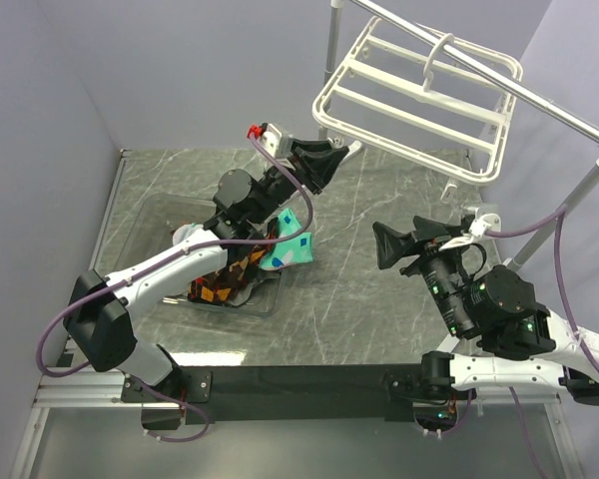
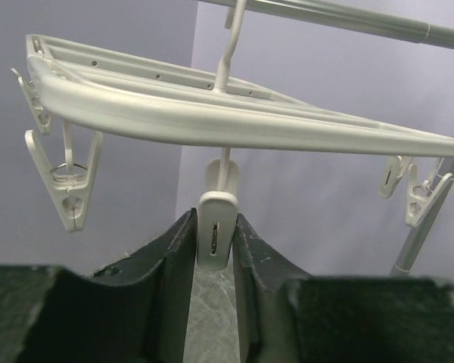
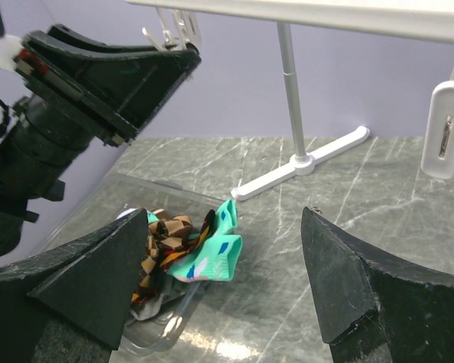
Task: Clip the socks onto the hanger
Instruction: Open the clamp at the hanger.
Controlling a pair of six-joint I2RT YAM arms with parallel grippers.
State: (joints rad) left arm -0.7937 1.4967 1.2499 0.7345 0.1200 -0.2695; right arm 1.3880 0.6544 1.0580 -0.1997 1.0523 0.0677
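Observation:
The white hanger [image 1: 324,105] hangs by its hook at the back right, and its frame [image 2: 212,121] crosses the left wrist view. My left gripper [image 1: 329,160] is raised to its near left corner. There the jaws [image 2: 214,219] press both sides of a white clip [image 2: 216,234] that hangs from the rim. The socks lie in a heap beneath the left arm, a mint-green one [image 1: 292,244] [image 3: 212,257] beside argyle ones [image 1: 225,279] [image 3: 163,242]. My right gripper [image 1: 394,244] [image 3: 225,214] stands open and holds nothing, right of the heap and pointing at it.
The socks lie in a clear shallow tray [image 1: 150,225] on the marble table. A silver pole stand [image 1: 539,100] carries the hanger, and its white foot [image 3: 303,162] rests on the table. More clips [image 2: 64,181] [image 3: 448,140] hang from the rim. Lilac walls close in left and back.

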